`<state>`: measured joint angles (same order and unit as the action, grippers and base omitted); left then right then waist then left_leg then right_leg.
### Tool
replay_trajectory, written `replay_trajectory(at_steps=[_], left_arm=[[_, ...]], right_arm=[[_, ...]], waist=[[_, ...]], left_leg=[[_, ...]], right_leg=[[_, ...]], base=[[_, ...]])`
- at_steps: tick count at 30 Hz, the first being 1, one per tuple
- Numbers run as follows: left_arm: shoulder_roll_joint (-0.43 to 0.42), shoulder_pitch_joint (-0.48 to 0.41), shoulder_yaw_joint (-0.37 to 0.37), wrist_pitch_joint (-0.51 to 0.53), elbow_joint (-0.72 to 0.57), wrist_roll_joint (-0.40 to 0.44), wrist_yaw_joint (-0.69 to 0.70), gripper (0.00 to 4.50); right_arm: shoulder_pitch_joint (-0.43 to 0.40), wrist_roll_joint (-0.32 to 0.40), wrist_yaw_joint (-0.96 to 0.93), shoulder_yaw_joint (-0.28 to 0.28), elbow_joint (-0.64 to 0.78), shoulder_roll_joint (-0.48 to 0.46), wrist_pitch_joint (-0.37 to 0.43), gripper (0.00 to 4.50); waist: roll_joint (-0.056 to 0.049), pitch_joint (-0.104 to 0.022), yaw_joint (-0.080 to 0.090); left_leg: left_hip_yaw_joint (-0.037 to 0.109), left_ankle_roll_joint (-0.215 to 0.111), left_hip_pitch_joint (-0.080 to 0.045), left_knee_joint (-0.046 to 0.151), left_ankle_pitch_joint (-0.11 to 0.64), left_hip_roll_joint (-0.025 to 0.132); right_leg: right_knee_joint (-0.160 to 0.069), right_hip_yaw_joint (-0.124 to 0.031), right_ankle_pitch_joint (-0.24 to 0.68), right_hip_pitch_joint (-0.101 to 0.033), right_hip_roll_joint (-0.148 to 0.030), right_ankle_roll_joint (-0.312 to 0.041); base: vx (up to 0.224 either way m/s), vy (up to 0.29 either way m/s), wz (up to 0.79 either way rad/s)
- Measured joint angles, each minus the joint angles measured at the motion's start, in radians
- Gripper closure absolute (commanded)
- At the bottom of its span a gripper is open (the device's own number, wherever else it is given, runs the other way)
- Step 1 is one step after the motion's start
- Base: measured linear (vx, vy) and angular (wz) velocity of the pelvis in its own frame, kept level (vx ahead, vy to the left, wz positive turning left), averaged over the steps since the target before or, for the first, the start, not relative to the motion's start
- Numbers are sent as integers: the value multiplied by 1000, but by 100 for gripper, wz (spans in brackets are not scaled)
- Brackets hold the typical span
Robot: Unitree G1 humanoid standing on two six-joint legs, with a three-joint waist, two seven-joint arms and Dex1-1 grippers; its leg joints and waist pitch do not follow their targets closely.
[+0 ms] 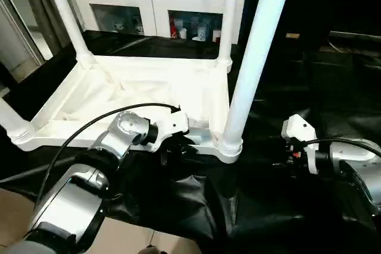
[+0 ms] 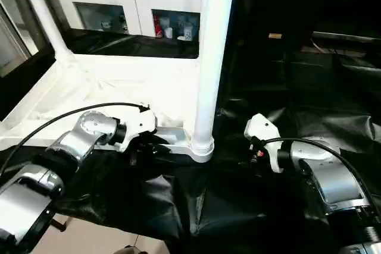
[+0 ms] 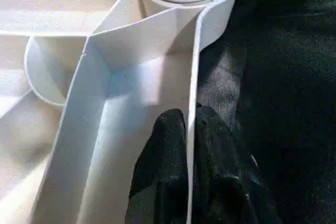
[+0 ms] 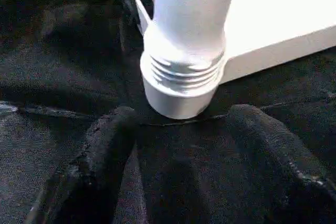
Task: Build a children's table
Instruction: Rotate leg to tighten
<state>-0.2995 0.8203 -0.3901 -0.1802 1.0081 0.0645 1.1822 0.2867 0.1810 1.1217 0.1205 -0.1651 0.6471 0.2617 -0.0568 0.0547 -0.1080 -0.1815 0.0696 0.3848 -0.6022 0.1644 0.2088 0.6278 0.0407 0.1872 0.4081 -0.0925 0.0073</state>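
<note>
Children's table (image 1: 149, 96) lies upside down on the black-draped worktop (image 1: 333, 87), legs pointing up; near-right leg (image 1: 253, 57) is seated in its corner socket. Left hand (image 3: 191, 174) is pinched onto the table's near rim, one finger (image 3: 163, 156) inside the wall, the other outside, just beside that socket. Right hand (image 4: 181, 145) hovers just above the cloth, fingers spread apart and holding nothing, just short of the leg's base. White glass-door cabinet (image 1: 158, 4) behind.
</note>
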Motion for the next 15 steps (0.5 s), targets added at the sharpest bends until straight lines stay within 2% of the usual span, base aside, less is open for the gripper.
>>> replay_trajectory(at_steps=[2, 5, 8, 12, 15], left_arm=[[1, 0, 1, 13, -3, -1, -1, 442], [1, -17, 25, 141, -61, -12, -17, 448], [0, -54, 41, 238, -148, -22, -42, 448], [-15, -148, 58, 340, -329, -22, -98, 448], [-24, -218, 57, 347, -446, -4, -120, 448]], right_arm=[[0, 0, -2, 1, -1, -4, -1, 128], [27, -5, -30, 7, -32, -49, -17, 128], [31, -22, -57, 7, -53, -57, -35, 128], [46, -35, -88, 10, -86, -89, -50, 128], [61, -37, -106, 22, -93, -107, -58, 128]], waist=[[0, 0, 2], [1, 0, 17], [3, 0, 22], [2, -1, 25], [3, -3, 22]], left_leg=[[0, 0, 0, 1, 0, 0], [0, 0, 0, 1, 0, 0], [0, 0, 0, 1, 0, 0], [0, 0, -1, 2, 0, 0], [0, 0, -2, 3, 0, 0]], right_leg=[[-1, 0, 0, 0, 0, 0], [0, 0, 0, 0, 0, 0], [0, -1, 0, 0, 0, 0], [0, -1, 1, 0, 0, 1], [0, -1, 1, 0, 0, 2]], base=[[0, 0, 0], [0, 0, 0], [0, 0, 0], [0, 0, 0], [0, 0, 0]])
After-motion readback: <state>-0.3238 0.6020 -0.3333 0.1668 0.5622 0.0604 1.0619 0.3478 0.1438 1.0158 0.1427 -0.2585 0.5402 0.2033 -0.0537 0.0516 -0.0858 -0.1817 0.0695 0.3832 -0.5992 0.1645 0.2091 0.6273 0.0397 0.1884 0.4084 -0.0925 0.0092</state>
